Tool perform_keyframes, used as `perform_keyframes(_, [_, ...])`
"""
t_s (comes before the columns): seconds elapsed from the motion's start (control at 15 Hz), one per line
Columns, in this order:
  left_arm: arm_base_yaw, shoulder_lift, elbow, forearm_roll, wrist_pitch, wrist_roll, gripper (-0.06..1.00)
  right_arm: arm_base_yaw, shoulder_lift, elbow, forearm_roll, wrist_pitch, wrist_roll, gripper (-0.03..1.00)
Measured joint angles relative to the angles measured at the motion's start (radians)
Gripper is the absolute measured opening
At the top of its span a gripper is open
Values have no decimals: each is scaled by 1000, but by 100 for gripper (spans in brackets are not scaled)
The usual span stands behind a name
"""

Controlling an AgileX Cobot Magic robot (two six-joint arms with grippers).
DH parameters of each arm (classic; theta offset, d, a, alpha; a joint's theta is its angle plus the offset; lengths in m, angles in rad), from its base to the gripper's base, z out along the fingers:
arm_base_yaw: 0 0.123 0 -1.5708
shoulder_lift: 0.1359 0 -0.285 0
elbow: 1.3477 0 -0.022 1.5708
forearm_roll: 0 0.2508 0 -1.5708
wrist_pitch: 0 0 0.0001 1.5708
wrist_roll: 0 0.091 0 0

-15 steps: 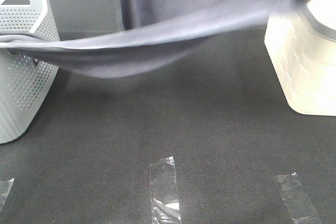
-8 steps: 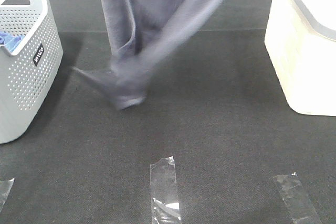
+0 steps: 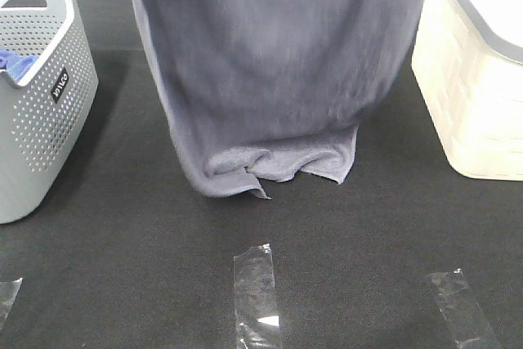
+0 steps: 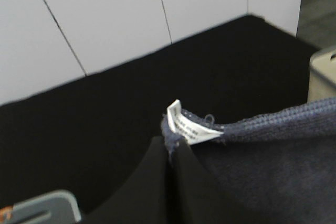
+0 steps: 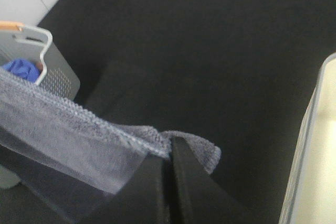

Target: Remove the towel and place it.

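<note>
towel [image 3: 278, 63]: hangs spread wide from 12 o'clock down to the centre, with its lower hem bunched on the table [image 3: 351, 234]; it is clear of the basket [image 3: 41, 120] at 9 o'clock.
left gripper [image 4: 170, 153]: clamped on one top corner, just beside the tag [image 4: 190, 127].
right gripper [image 5: 169, 148]: clamped on the hem at the other top corner.
step: removal looks done; placing is in hand.
next: probably lower both corners evenly so the towel lies flat, short of the bin [image 3: 478, 96] at 3 o'clock.

Black table [image 3: 368, 243], grey basket [image 3: 37, 120], cream bin [image 3: 478, 96], tape strips [image 3: 257, 296], towel [image 3: 278, 79] end resting there
</note>
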Motion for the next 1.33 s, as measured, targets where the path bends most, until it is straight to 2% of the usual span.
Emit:
perform_keyframes(0.13, [4, 63, 0, 14, 82, 0, 0, 0, 38, 51, 11, 14, 0, 0])
perform_keyframes(0.33, [48, 174, 13, 26, 93, 0, 0, 0, 140, 102, 11, 15, 0, 0])
perform_keyframes(0.47, [97, 256, 13, -5, 87, 0, 0, 0, 225, 103, 18, 3, 0, 0])
perform_keyframes(0.6, [153, 332, 13, -26, 7, 0, 0, 3, 299, 103, 13, -107, 0, 0])
perform_keyframes(0.8, [223, 399, 14, -32, -324, -22, 0, 12, 368, 99, -93, -418, 0, 0])
perform_keyframes(0.87, [244, 404, 14, -29, -461, -53, 0, 12, 375, 74, -140, -509, 0, 0])
perform_keyframes(1.0, [272, 401, 11, 4, -803, -127, 0, 13, 375, -25, -250, -658, -5, 0])
perform_keyframes(1.2, [283, 398, -39, 64, -1182, -146, 0, 13, 375, -220, -415, -749, -10, 0])
perform_keyframes(1.33, [287, 398, -103, 94, -1350, -105, 0, 13, 371, -323, -458, -760, -11, 0])
